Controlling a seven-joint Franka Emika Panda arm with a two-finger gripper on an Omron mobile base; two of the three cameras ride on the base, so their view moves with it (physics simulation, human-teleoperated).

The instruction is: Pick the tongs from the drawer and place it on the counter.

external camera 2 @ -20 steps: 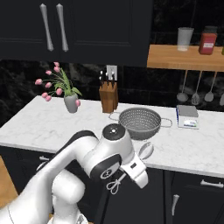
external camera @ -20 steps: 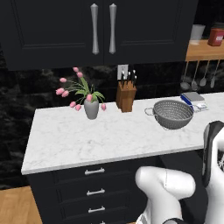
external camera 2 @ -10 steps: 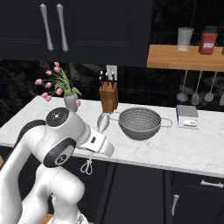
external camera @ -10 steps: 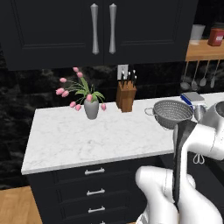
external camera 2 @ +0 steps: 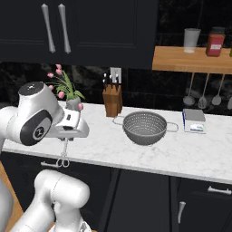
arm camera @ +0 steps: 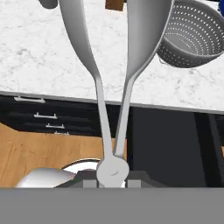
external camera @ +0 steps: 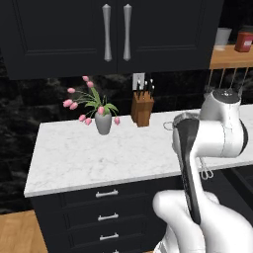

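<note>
My gripper (arm camera: 112, 179) is shut on the tongs (arm camera: 109, 109), holding them at the joined end where the two thin silver arms meet. In the hand view the arms spread away toward the rounded heads over the white marble counter (arm camera: 39, 57). In the right base view the gripper (external camera 2: 66, 138) sits at the counter's front edge (external camera 2: 149, 161), left of the colander, and the tongs (external camera 2: 64, 154) hang from it with their small loop in front of the dark cabinets. In the left base view the loop of the tongs (external camera: 206, 170) shows just below my arm.
A grey mesh colander (external camera 2: 146, 128) stands mid-counter, with a knife block (external camera 2: 112, 100) behind it and a vase of pink tulips (external camera: 103, 121) further left. A small box (external camera 2: 195, 121) lies right of the colander. Ladles (external camera 2: 203, 100) hang under a wooden shelf (external camera 2: 190, 59).
The arm has swung left and upward along the counter's front edge, carrying the tongs from beside the colander toward the vase side. The grip has stayed shut.
</note>
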